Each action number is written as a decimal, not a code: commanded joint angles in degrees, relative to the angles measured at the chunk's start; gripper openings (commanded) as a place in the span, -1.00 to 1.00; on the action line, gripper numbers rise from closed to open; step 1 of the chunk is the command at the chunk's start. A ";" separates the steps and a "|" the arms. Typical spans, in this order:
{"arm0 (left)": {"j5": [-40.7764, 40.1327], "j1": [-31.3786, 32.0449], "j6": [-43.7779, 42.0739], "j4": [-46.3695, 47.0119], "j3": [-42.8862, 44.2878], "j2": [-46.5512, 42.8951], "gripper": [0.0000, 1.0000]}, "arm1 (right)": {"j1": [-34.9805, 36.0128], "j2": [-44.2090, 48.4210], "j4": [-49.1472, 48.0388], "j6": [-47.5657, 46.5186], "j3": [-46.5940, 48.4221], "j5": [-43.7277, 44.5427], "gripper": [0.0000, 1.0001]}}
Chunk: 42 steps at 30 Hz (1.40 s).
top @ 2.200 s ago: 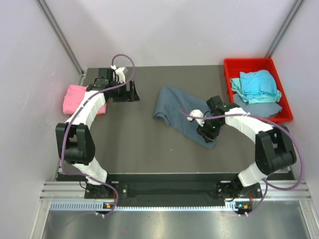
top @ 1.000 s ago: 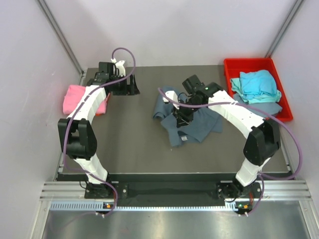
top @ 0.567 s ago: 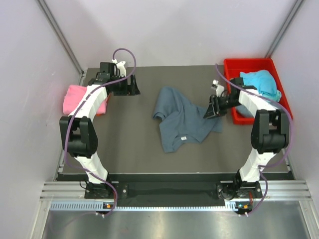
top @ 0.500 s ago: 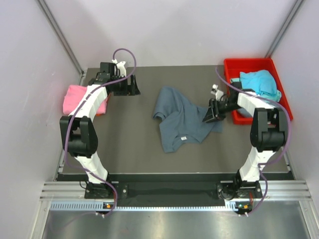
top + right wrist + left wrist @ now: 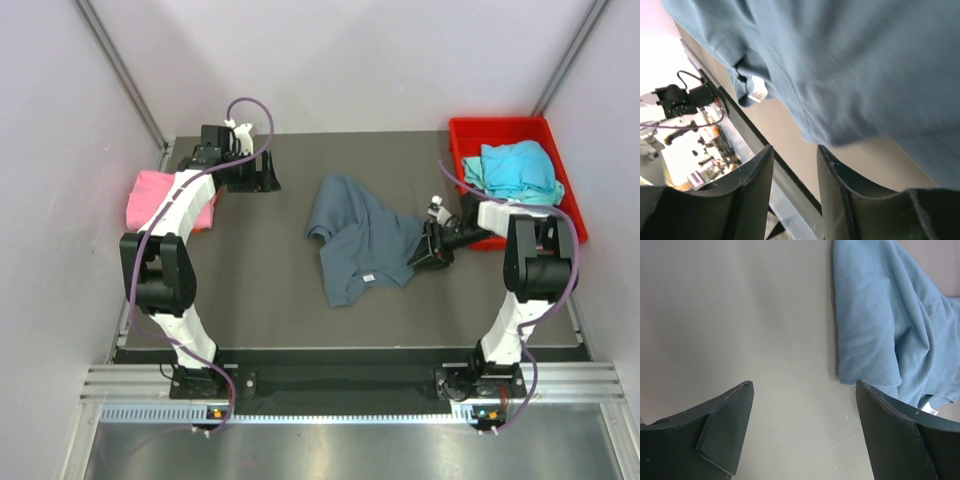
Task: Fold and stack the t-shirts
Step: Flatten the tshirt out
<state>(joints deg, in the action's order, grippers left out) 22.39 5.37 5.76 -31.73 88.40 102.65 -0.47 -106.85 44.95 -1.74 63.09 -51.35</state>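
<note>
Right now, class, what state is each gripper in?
Left gripper: open, empty.
Right gripper: open, at the crumpled slate-blue fabric t-shirt, gripping nothing.

Dark grey tabletop (image 5: 260, 290), pale lilac walls (image 5: 360, 60) on three sides, aluminium rail (image 5: 330, 382) along near edge

Slate-blue cotton t-shirt (image 5: 840, 60): blurred and cropped in the right wrist view.
Grey-blue cloth garment (image 5: 538, 220): mostly hidden beneath teal crumpled t-shirts (image 5: 515, 170).

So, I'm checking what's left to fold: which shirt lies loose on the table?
The slate-blue shirt mid-table, spread open by the right gripper. The pink shirt sits folded at the left edge; the turquoise shirt lies in the red bin.
</note>
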 commanded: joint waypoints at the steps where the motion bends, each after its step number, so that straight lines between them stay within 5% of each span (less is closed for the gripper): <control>1: 0.11 0.17 -1.10 -0.18 1.86 -0.17 0.74 | -2.43 4.28 1.37 0.33 -1.48 -0.15 -0.20; 20: -0.24 0.70 -0.93 0.17 2.48 -0.08 0.75 | -2.34 -4.94 -3.20 2.88 3.61 5.38 -0.09; 22: -0.42 0.70 -0.93 0.17 2.04 -0.34 0.74 | -2.17 -5.74 -3.20 2.79 5.28 5.82 -0.16; 25: -0.77 0.70 -1.36 0.00 1.95 -0.70 0.75 | -2.08 -6.71 -2.94 2.88 9.06 6.00 -0.55; 29: -1.12 0.70 -1.37 0.08 1.95 -0.70 0.75 | -2.08 -7.50 -1.10 2.27 18.18 7.75 -1.00; 38: -0.86 0.70 -1.19 0.52 2.83 -0.70 0.75 | 3.10 -19.79 12.25 -9.78 66.69 22.08 -1.00; 40: -0.95 0.79 -1.28 0.44 3.27 -0.79 0.75 | 3.72 -17.36 10.53 -7.24 62.10 20.52 -0.81; 41: -1.03 0.70 -1.36 0.26 3.36 -0.96 0.76 | 3.72 -14.12 9.90 -3.31 54.24 19.46 -0.19; 42: -0.95 0.70 -1.36 0.26 3.44 -1.14 0.76 | 3.63 -12.61 9.55 -1.71 49.98 18.14 0.00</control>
<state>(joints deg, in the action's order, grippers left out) 21.34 6.00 5.17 -31.68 89.91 103.66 1.58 -122.63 49.36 -6.83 122.37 -32.34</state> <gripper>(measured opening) 0.877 0.383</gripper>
